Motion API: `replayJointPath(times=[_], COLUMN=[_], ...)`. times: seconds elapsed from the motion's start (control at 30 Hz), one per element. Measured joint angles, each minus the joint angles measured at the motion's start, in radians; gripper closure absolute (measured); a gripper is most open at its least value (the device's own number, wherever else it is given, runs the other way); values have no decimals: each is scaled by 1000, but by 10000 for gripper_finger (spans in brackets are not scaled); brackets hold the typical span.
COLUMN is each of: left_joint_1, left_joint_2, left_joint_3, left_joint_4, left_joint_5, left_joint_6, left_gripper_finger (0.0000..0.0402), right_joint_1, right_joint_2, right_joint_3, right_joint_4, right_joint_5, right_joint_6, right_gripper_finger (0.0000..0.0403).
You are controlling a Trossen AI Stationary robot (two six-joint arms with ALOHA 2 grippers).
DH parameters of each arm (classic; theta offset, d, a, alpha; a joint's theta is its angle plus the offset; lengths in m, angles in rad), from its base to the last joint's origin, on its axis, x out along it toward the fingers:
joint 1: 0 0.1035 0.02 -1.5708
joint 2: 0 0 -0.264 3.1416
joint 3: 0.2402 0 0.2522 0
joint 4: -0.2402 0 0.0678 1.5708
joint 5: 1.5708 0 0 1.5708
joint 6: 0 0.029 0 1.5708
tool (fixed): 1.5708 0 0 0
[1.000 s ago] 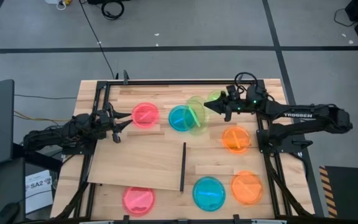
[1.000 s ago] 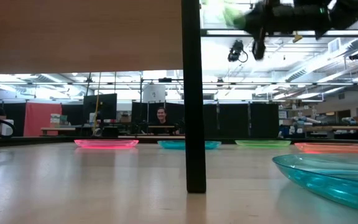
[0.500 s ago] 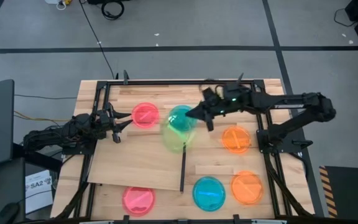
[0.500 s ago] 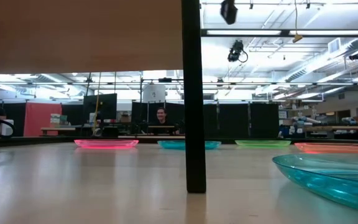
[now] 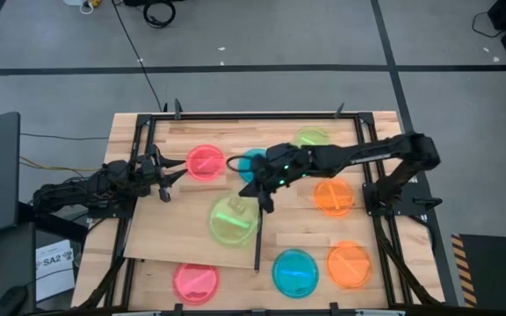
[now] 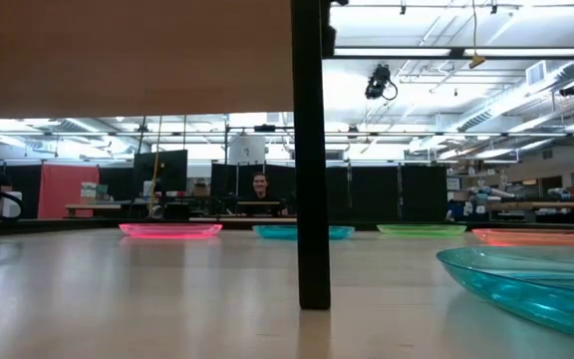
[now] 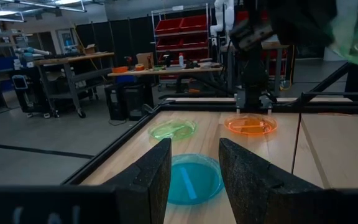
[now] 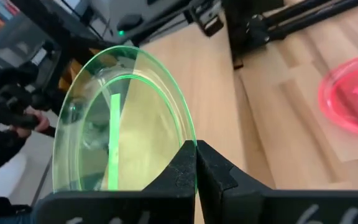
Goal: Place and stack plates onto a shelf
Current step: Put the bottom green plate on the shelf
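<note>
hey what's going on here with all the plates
The right gripper is shut on the rim of a green plate and holds it over the shelf, which has no plates on it yet. The left gripper waits open near a pink plate. The other plates lie around on the table: pink, blue, green and orange.
</note>
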Motion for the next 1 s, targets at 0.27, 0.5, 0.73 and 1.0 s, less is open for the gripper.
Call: replayJointPath(times=[0.27,0.5,0.73,1.0], left_joint_1=[0,0,0,0], left_joint_2=[0,0,1,0], left_joint_3=[0,0,0,0], left_joint_4=[-9,-16,-34,-38], left_joint_5=[0,0,0,0], left_joint_6=[0,0,0,0], left_gripper_finger=[260,260,260,260], right_joint_1=[20,20,23,22], right_joint_2=[100,132,151,150], right_joint_3=[67,74,73,73], right_joint_4=[4,0,-17,-32], right_joint_5=[-1,-1,-1,-1], right_joint_6=[0,1,0,-7], right_gripper_finger=[396,396,395,395])
